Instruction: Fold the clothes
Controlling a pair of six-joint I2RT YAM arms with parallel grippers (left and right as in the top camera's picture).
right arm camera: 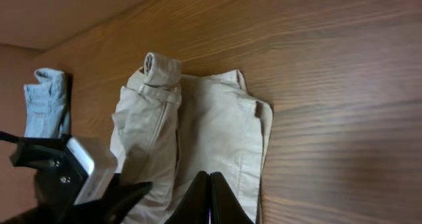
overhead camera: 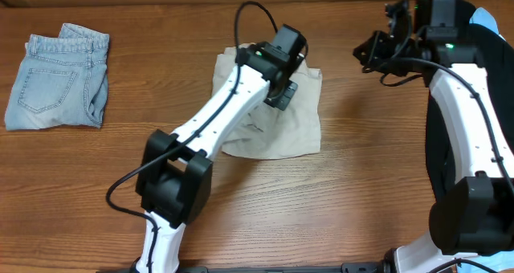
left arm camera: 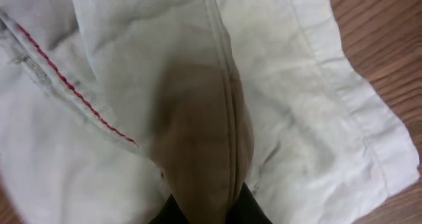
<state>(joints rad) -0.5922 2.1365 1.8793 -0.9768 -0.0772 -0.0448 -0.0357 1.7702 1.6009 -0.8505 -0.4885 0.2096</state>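
Observation:
The beige shorts [overhead camera: 277,132] lie partly folded in the middle of the table. My left gripper [overhead camera: 283,92] is over their upper part. In the left wrist view it [left arm camera: 208,209] is shut on a ridge of the beige cloth [left arm camera: 198,118], which rises up from between the fingers. My right gripper [overhead camera: 368,52] hovers to the right of the shorts, apart from them. In the right wrist view its fingers [right arm camera: 210,199] are pressed together and empty, and the shorts [right arm camera: 204,132] lie beyond them.
Light-blue denim shorts [overhead camera: 60,80] lie folded at the far left; they also show in the right wrist view [right arm camera: 46,99]. A black item [overhead camera: 438,144] lies at the right edge, partly hidden by the right arm. Bare wood lies along the front.

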